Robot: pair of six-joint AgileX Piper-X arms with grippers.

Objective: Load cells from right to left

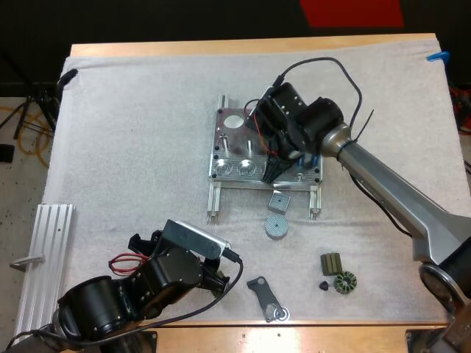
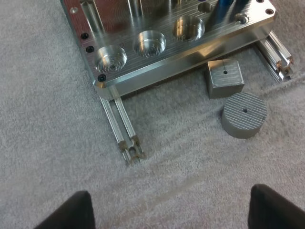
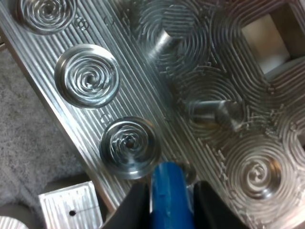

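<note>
Blue cells [image 3: 167,188]: three, one clamped in right gripper [image 3: 170,210] at the middle of the 6 o'clock edge of fixture [image 1: 224,147], over the rightmost empty pocket; probably not yet seated. Loaded: two seen. Three empty pockets [image 3: 86,76] remain toward 7 o'clock. Left gripper [image 2: 171,214]: fingers apart, holding nothing, mat's 7 o'clock. Ribbed disc [image 1: 276,226], grey block [image 1: 279,201]: fixture's 6 o'clock, clear of the pockets

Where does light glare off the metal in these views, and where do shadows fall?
High view: the metal fixture gleams brightest at its front pockets. Left wrist view: glare runs along the fixture's front edge, and the round grey block leaves a soft shadow on the mat. Right wrist view: spiral-milled pockets glint, and the blue cylinder carries a pale highlight.
</note>
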